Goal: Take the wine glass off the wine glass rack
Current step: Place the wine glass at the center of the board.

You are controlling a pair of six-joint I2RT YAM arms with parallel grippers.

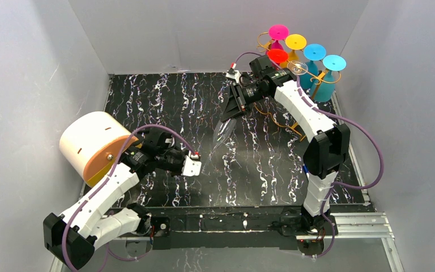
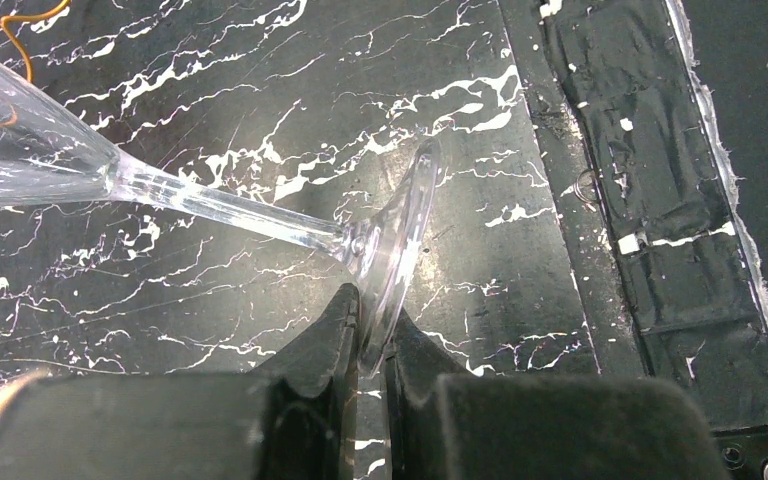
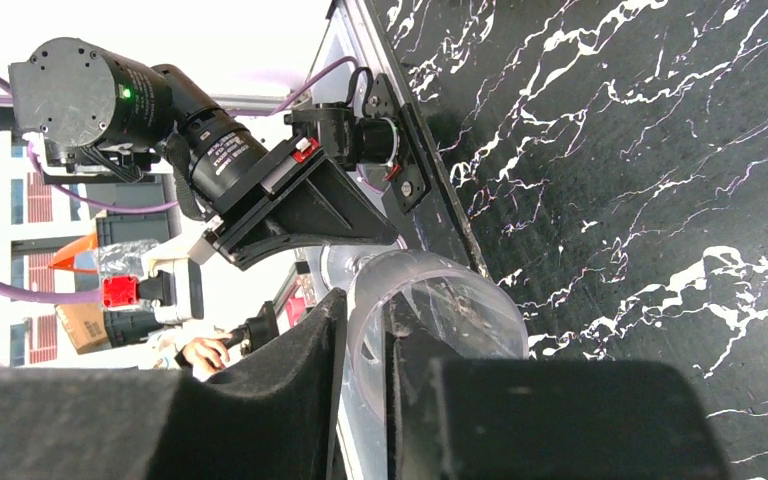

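Between my two pincers hangs the wine glass [image 2: 210, 205], clear and empty, off the wine glass rack [image 1: 319, 79] and lying on its side in the air. My left pincer [image 2: 368, 345] is closed tight on the edge of the round foot, a pad on each face of the disc, and the stem runs away ahead of it to the bowl. My right pincer [image 3: 365, 320] stands at the other end. One finger seems to be inside the bowl's mouth and one outside, with the jaws drawn narrow around the thin wall. Whether they press it, I cannot tell.

I judge the step in hand to be passing the glass from one grip to the other, or steadying it at both ends. To do that well, neither pincer should pull or twist against the other, since the thin stem would likely snap. One grip must be sure before the other loosens. The squeeze on the rim should be gentle, because smooth glass slips and thin glass cracks.

Behind my right pincer, well apart, the rack carries coloured glasses [image 1: 315, 52] hung foot upward. Below both pincers lies a black mat [image 1: 164, 102] veined with white. Beside my left arm sits a white drum [image 1: 90, 144] with an orange face. Plain grey walls [image 1: 221, 34] close the space on three sides.
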